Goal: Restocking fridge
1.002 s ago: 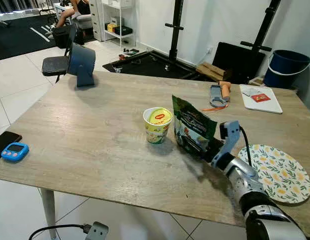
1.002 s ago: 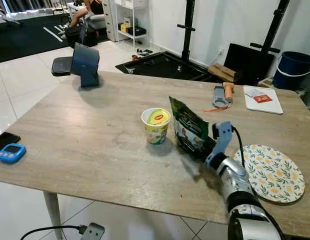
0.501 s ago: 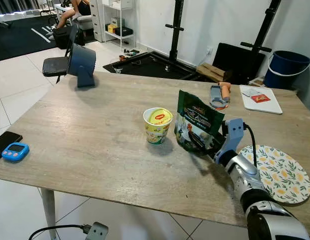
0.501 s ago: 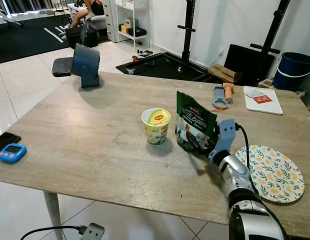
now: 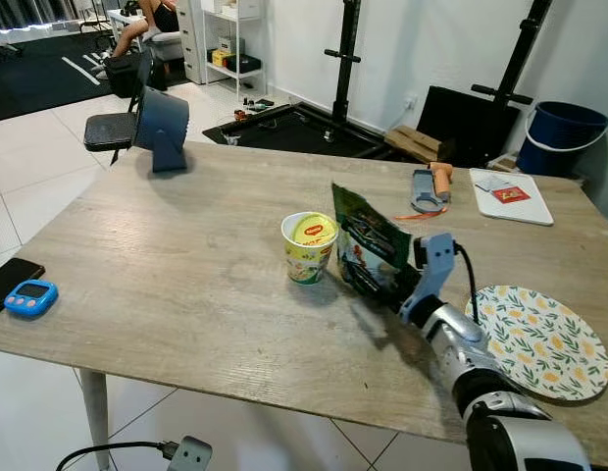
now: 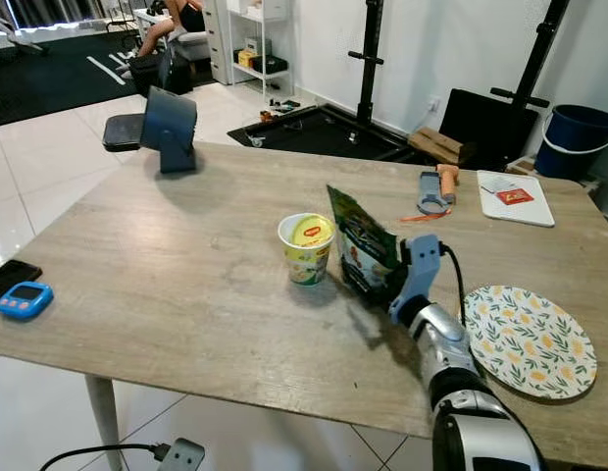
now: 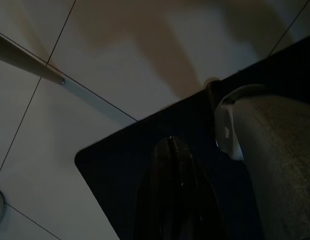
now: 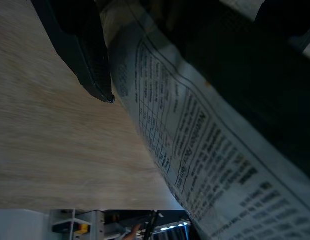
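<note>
A green snack bag [image 5: 363, 245] stands on the wooden table [image 5: 167, 265], held near its base by my right gripper [image 5: 384, 287], which is shut on it. The bag leans toward a yellow noodle cup [image 5: 310, 245] just to its left, almost touching it. In the right wrist view the bag's printed back [image 8: 195, 140] runs between my black fingers [image 8: 90, 60], low over the tabletop. My left gripper [image 7: 171, 150] hangs idle below the table with its fingers together, over a black mat on the tiled floor.
A floral plate [image 5: 539, 339] lies at the right, near the table's front edge. Farther back are a grey and orange tool [image 5: 429, 184] and a white board [image 5: 510, 193]. A blue device [image 5: 159, 128] stands at the far left corner; a blue timer [image 5: 29, 296] lies front left.
My right gripper has moved a little left toward the cup. The bag, facing me half a second ago, has turned edge-on and tilts toward the cup.
</note>
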Available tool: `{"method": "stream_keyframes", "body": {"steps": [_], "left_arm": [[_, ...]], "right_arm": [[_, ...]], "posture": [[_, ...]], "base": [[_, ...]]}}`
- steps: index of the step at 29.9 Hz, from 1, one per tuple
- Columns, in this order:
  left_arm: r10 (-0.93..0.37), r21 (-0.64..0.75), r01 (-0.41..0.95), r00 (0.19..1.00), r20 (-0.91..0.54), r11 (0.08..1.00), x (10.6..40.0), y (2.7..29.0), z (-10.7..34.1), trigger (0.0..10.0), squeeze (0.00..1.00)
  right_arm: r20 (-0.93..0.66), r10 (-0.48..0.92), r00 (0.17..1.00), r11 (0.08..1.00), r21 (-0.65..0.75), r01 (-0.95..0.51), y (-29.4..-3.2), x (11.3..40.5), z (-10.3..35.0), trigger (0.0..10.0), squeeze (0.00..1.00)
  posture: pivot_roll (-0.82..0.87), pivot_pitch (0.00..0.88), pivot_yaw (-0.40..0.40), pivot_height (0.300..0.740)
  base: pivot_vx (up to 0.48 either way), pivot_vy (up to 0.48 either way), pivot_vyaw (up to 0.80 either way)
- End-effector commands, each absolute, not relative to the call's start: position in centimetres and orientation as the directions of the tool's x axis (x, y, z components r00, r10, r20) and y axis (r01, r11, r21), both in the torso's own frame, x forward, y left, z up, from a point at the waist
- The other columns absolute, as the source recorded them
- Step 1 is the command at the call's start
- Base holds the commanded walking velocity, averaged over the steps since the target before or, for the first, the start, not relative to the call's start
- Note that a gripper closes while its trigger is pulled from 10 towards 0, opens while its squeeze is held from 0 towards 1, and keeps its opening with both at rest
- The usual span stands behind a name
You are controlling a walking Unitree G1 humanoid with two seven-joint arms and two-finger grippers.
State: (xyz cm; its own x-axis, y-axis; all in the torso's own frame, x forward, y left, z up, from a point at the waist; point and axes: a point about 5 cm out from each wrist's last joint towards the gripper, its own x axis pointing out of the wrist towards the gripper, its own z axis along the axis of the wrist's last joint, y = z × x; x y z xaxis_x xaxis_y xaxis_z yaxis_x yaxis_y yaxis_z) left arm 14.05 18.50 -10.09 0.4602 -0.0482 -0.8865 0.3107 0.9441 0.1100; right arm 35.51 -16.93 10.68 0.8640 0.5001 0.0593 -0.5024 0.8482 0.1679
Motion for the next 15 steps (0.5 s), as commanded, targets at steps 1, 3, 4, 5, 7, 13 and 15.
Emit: {"method": "stream_keyframes", "body": {"steps": [1, 3, 4, 5, 7, 13, 15], "left_arm": [[-0.050, 0.066, 0.318, 0.345, -0.937, 0.946, 10.7, 18.2, -11.3, 10.0, 0.00], [-0.051, 0.065, 0.316, 0.345, -0.937, 0.946, 10.7, 18.1, -11.3, 10.0, 0.00], [-0.051, 0.065, 0.316, 0.345, -0.937, 0.947, 10.7, 18.1, -11.3, 10.0, 0.00], [-0.051, 0.065, 0.316, 0.345, -0.937, 0.947, 10.7, 18.1, -11.3, 10.0, 0.00], [-0.050, 0.066, 0.315, 0.346, -0.937, 0.947, 10.7, 18.1, -11.3, 10.0, 0.00], [-0.048, 0.068, 0.315, 0.347, -0.937, 0.947, 10.7, 18.2, -11.2, 10.0, 0.00], [-0.047, 0.069, 0.316, 0.348, -0.936, 0.946, 10.8, 18.2, -11.2, 10.0, 0.00]], "right_arm": [[0.052, 0.520, 0.853, 0.838, 0.166, -0.521, -16.1, 35.6, 10.6, 10.0, 0.00], [0.052, 0.522, 0.852, 0.836, 0.167, -0.522, -15.9, 35.6, 10.6, 10.0, 0.00], [0.048, 0.525, 0.850, 0.836, 0.162, -0.525, -15.5, 35.7, 10.6, 10.0, 0.00], [0.048, 0.525, 0.850, 0.836, 0.162, -0.525, -15.5, 35.7, 10.6, 10.0, 0.00], [0.042, 0.508, 0.860, 0.849, 0.145, -0.509, -15.3, 35.9, 10.8, 10.0, 0.00], [0.025, 0.477, 0.879, 0.871, 0.122, -0.476, -15.8, 36.0, 10.8, 10.0, 0.00], [-0.009, 0.428, 0.904, 0.901, 0.078, -0.427, -16.5, 36.1, 10.6, 10.0, 0.00]], "posture": [[0.05, 0.048, -0.058, 0.740], [0.05, 0.048, -0.058, 0.740], [0.06, 0.048, -0.057, 0.740], [0.06, 0.048, -0.057, 0.740], [0.06, 0.048, -0.057, 0.740], [0.06, 0.047, -0.055, 0.740], [0.06, 0.047, -0.055, 0.740]], "base": [[0.000, 0.000, 0.00], [0.000, 0.000, 0.00], [0.000, 0.000, 0.00], [0.000, 0.000, 0.00], [0.000, 0.000, 0.00], [0.000, 0.000, 0.00], [0.000, 0.000, 0.00]]}}
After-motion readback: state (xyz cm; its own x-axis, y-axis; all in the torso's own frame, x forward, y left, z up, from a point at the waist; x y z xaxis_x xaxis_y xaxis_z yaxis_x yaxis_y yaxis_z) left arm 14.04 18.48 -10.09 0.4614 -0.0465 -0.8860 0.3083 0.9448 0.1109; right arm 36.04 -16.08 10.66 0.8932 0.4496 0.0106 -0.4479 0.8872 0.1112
